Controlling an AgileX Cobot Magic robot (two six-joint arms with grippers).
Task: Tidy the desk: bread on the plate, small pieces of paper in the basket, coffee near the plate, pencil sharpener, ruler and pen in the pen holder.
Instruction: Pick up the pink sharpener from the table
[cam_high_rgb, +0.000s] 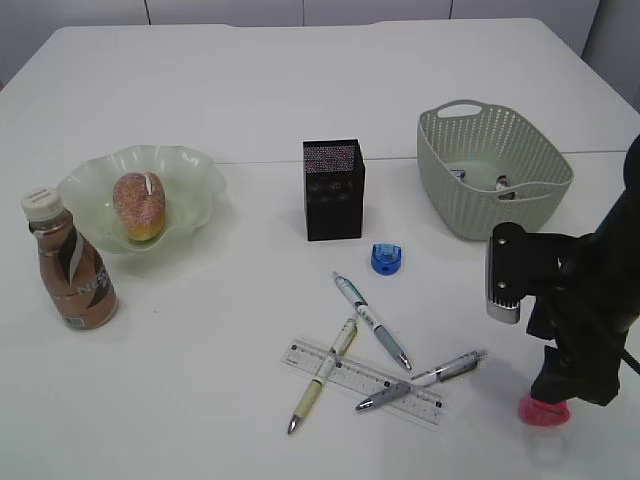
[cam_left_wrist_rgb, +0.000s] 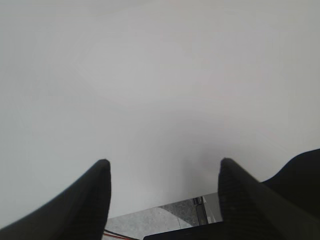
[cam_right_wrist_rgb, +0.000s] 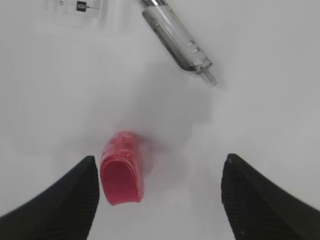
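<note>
1. right gripper (cam_right_wrist_rgb: 157, 192) spread wide, pink pencil sharpener (cam_right_wrist_rgb: 121, 167) lying on the table between its jaws, just beside the left finger.
2. left gripper (cam_left_wrist_rgb: 165, 192) parted over bare table, gripping nothing.

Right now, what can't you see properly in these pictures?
- Pink sharpener: exterior view, partly hidden under the right arm.
- Basket contents: exterior view, walls hide most; the bits inside are too small to name.
- Left tool: left wrist view shows only blank table; its arm is outside the exterior view.
- Gray pen: right wrist view, cut off at the top.
</note>
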